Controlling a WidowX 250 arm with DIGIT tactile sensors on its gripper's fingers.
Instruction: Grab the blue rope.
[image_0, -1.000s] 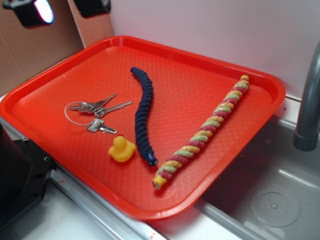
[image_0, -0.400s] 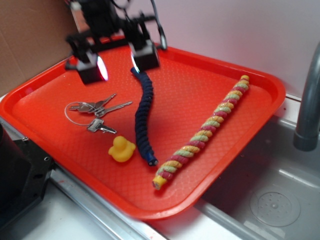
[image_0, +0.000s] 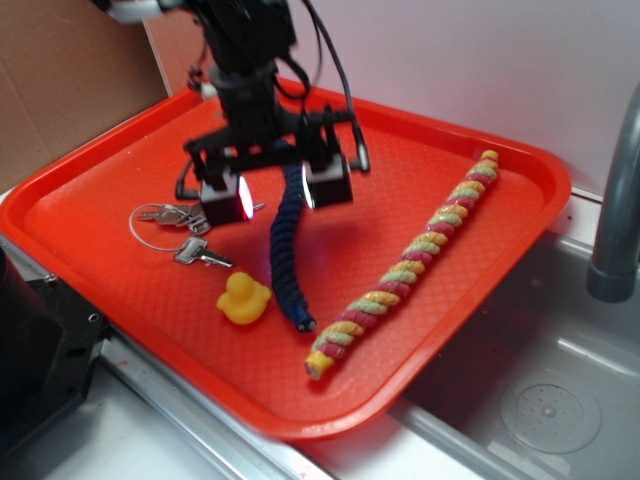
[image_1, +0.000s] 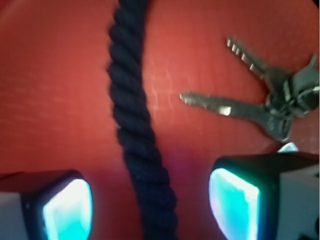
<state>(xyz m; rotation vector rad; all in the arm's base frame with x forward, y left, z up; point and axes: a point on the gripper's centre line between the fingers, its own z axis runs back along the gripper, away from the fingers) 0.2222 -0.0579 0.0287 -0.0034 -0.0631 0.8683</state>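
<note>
The blue rope (image_0: 285, 255) is a thick navy twisted cord lying limp and slightly curved on the red tray (image_0: 430, 160). My gripper (image_0: 275, 192) hangs open above its upper half, one glowing finger on each side. In the wrist view the blue rope (image_1: 137, 125) runs up between the two lit pads (image_1: 67, 212), with a gap on each side and no contact. Its far end is hidden behind the arm in the exterior view.
A bunch of keys (image_0: 180, 225) on a wire ring lies just left of the rope, also seen as keys (image_1: 250, 95) in the wrist view. A yellow rubber duck (image_0: 243, 298) sits near the rope's lower end. A multicoloured rope (image_0: 410, 265) lies to the right. A sink (image_0: 540, 400) and faucet (image_0: 615, 200) are beyond the tray.
The gripper came in from the tray's back left, moved forward and down, and now straddles the rope's upper half. The rope and other objects have not moved.
</note>
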